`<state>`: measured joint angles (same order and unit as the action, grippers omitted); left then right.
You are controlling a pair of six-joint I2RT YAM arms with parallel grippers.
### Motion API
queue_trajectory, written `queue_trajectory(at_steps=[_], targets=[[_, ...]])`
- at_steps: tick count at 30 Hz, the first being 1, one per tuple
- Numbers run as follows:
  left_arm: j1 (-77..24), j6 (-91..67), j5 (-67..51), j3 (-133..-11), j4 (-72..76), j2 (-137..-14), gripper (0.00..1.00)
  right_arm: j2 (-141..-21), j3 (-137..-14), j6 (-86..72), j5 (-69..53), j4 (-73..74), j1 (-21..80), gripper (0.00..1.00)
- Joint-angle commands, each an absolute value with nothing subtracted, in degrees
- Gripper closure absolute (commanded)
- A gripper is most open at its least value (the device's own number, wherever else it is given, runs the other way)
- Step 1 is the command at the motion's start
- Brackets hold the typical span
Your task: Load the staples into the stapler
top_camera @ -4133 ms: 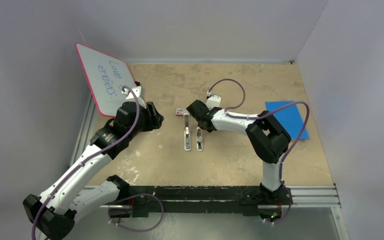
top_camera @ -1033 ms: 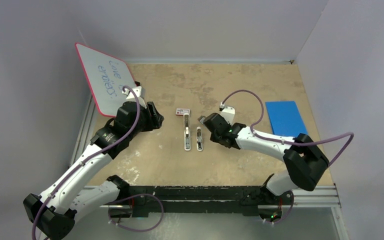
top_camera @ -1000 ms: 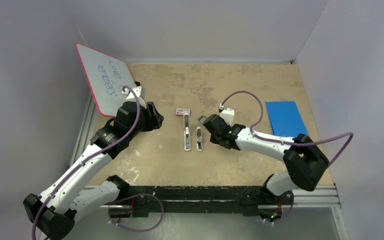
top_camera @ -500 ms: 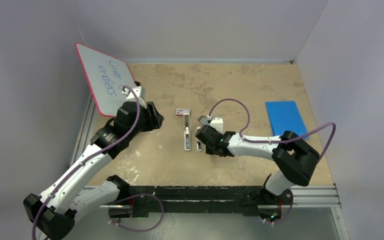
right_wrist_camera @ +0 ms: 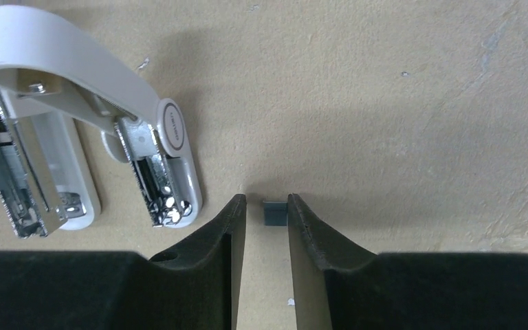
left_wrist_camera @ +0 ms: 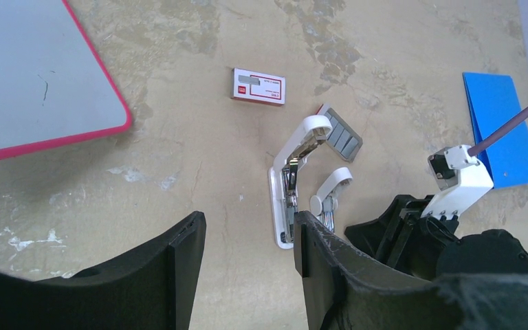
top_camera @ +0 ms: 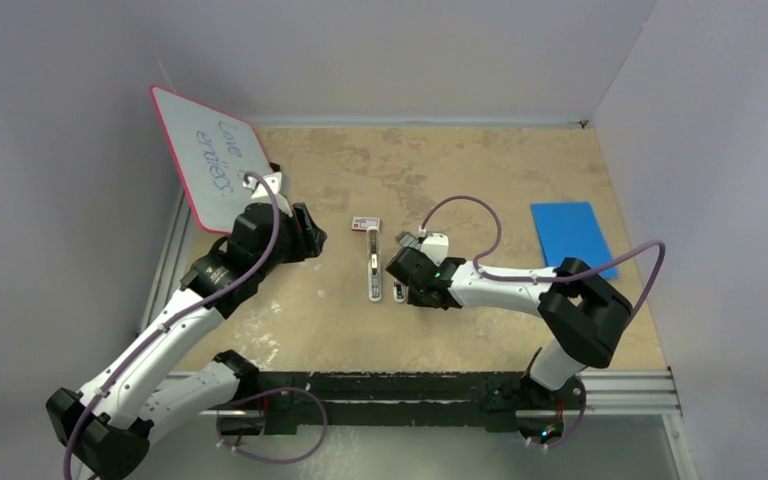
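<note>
Two white staplers lie opened out, a longer one (top_camera: 372, 268) (left_wrist_camera: 285, 199) (right_wrist_camera: 24, 172) and a shorter one (top_camera: 398, 292) (right_wrist_camera: 158, 179). A dark grey ribbed block of staples (top_camera: 403, 240) (left_wrist_camera: 340, 135) lies by the shorter stapler's far end. My right gripper (top_camera: 400, 272) (right_wrist_camera: 267, 199) is low beside the shorter stapler's near end. Its jaws are nearly together, with a small dark grey piece of staples (right_wrist_camera: 273, 212) between the tips, against the right finger. My left gripper (top_camera: 315, 238) (left_wrist_camera: 247, 227) is open and empty, left of the staplers.
A red-and-white little box (top_camera: 364, 223) (left_wrist_camera: 258, 86) lies just beyond the longer stapler. A whiteboard with a red rim (top_camera: 210, 160) leans at the back left. A blue sheet (top_camera: 572, 235) lies at the right. Walls close in the table on three sides.
My right gripper has moved nearer, to the shorter stapler's near end, carrying the small grey piece. The left arm has not moved.
</note>
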<state>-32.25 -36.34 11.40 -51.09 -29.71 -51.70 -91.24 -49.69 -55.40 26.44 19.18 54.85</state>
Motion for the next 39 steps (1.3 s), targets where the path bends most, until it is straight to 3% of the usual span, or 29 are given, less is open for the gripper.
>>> queue_trajectory(at_steps=[1,16,25,33,39], targets=[[-31.86,-35.66,12.62,-51.77,-28.96,-50.41,0.5,-93.26,-52.94,-60.45,29.23,23.23,54.94,0.71],[-31.86,-35.78,12.3,-51.65,-28.85,-50.45,0.5,-93.62,-52.53,-61.16,29.2,25.65,55.23,0.76],[-31.85,-35.77,12.3,-51.6,-28.86,-50.49,0.5,-91.39,-50.66,-55.38,24.3,22.92,55.22,0.71],[-31.87,-35.86,12.52,-51.6,-28.97,-50.49,0.5,-93.1,-51.15,-54.0,25.81,24.61,55.2,0.73],[-31.82,-35.88,12.39,-51.67,-28.91,-50.63,0.5,-93.68,-51.86,-55.89,27.59,24.7,55.15,0.69]])
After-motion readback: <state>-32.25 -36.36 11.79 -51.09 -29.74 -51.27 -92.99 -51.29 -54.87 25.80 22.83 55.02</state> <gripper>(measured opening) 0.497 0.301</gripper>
